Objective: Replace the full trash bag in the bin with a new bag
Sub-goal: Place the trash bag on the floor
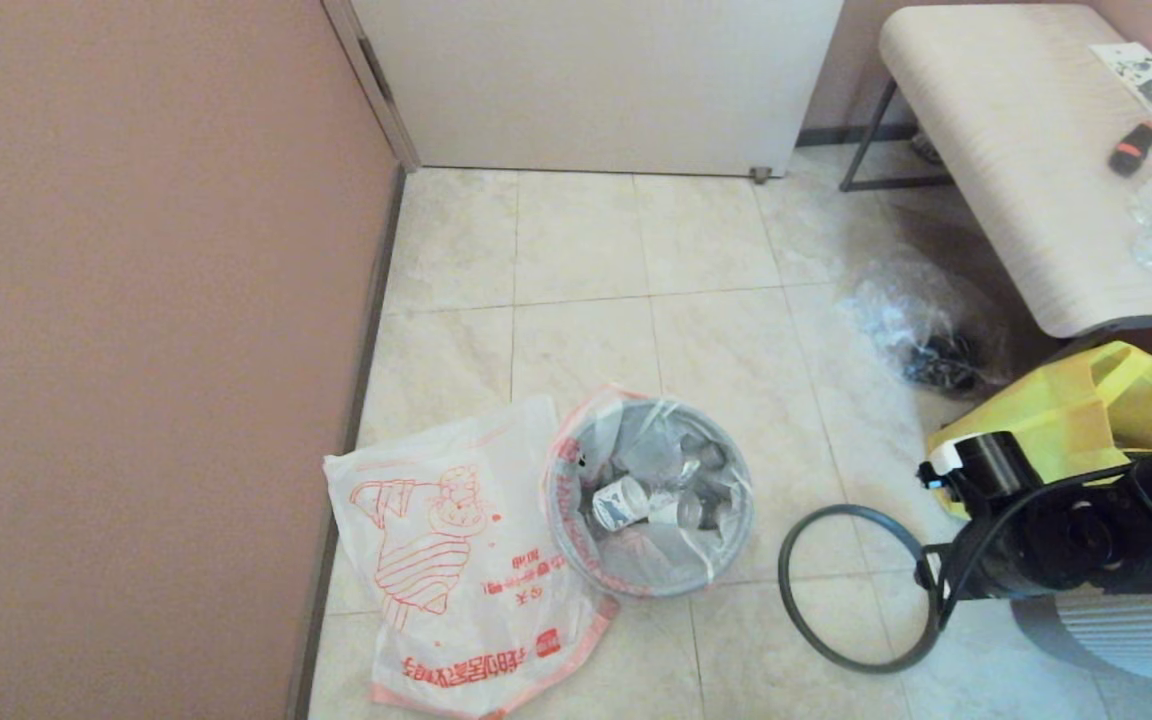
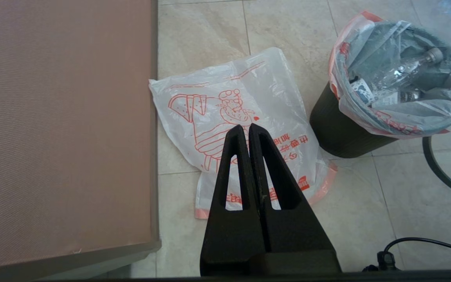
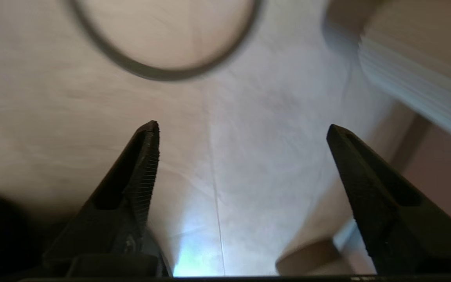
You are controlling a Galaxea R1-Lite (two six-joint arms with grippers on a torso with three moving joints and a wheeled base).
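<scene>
Head view is showing the bin [image 1: 648,495] sitting low in the middle of the frame on the tiled floor, with the full trash bag [image 1: 636,470] still lining it, pink-red edge folded over the top and clear bottles poking through. The grey hoop rim [image 1: 851,585] is lying flat on the floor just to the right of the bin, so I'm guessing the hoop-off step is done and lifting the full bag out is what's coming up. The new bag [image 1: 456,560] is lying flat at lower left, touching the bin's side, red figure facing up. The right hand [image 3: 241,156] is hanging over bare floor near the hoop with its fingers spread wide and gripping nothing; in the head view only the arm's dark body is showing at the right edge, in front of a yellow tote [image 1: 1086,410]. The left hand [image 2: 248,131] is sitting parked above the new bag, fingers pressed together, empty. Next move is probably calling for the right hand swinging back over to the bin and pinching the bag's folded edge. Hard to make out: the right wrist view is smeared, and the clear plastic bag [image 1: 911,320] beside the counter [image 1: 1016,150] is hiding something dark I can't identify.
</scene>
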